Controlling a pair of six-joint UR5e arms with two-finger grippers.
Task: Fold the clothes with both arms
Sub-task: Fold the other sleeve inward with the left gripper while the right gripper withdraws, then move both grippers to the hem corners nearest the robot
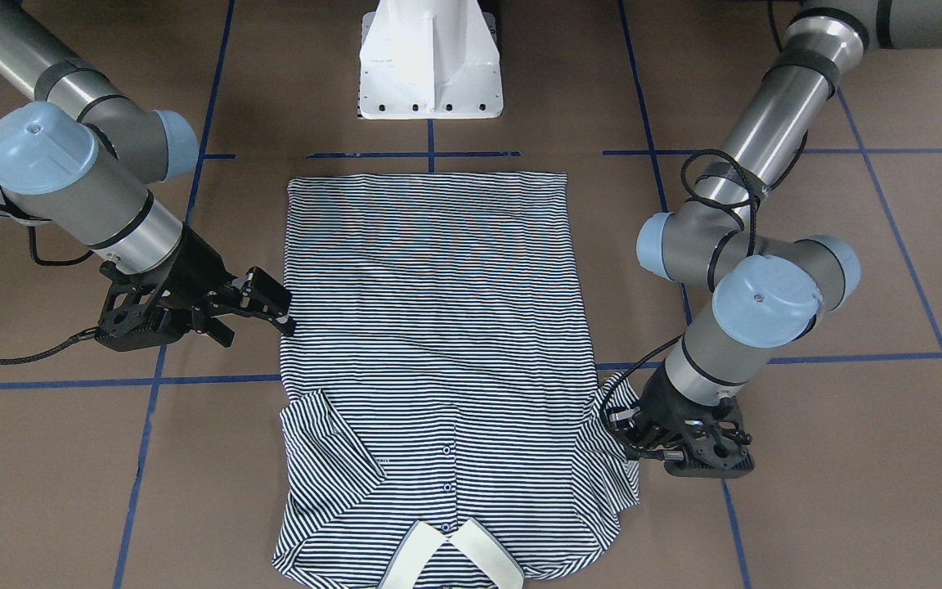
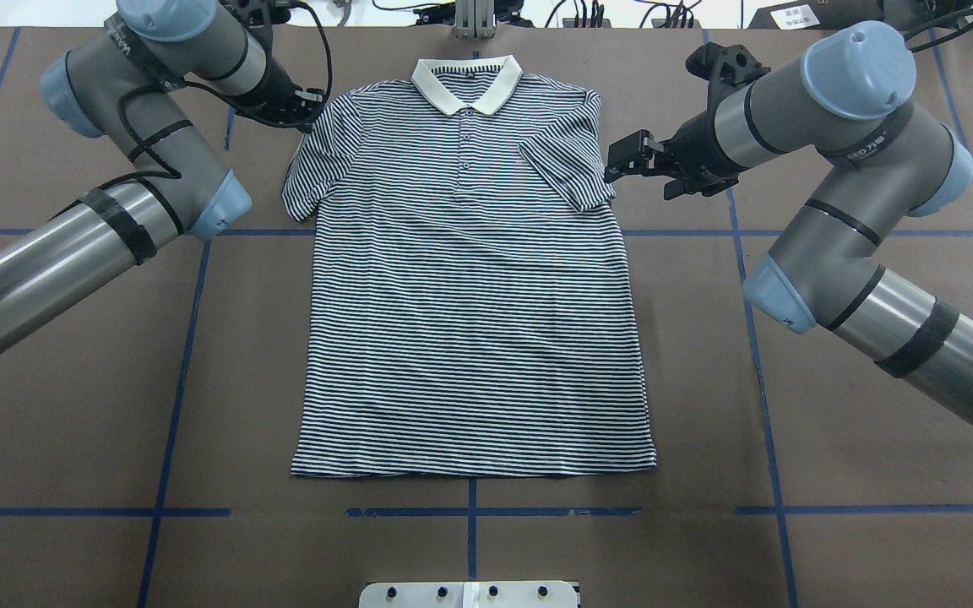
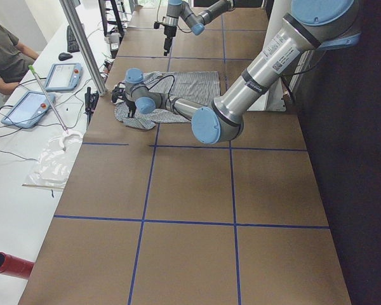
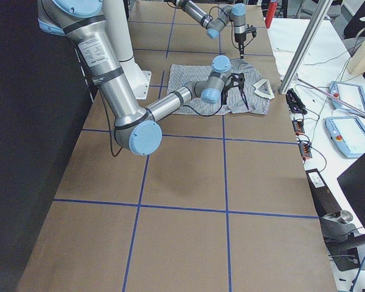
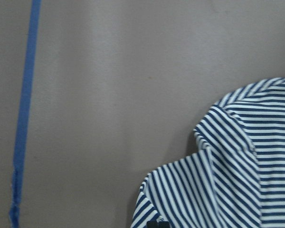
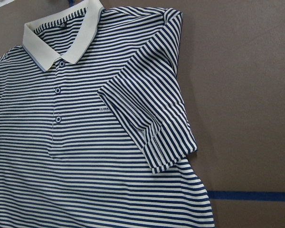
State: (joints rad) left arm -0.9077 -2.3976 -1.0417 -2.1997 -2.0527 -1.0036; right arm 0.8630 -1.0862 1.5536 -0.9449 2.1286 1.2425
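The striped polo shirt is lying flat, front up, in the middle of the brown table. In the overhead view its white collar is pointing to 12 o'clock. The sleeve at 2 o'clock is lying folded in over the chest. The sleeve at 10 o'clock is being pinched at its edge by the left gripper. Its fingers look closed on the cloth, which is standing up in a small bump there. The right gripper is being held just beside the folded sleeve, at its 3 o'clock, with fingers wide apart and nothing in them.

If only a thin bit of cloth is being gripped, the sleeve could be dropped halfway and land crumpled. If it is pulled too hard, the whole shirt could be dragged crooked. The folded sleeve could be knocked open if it is brushed by the right gripper.
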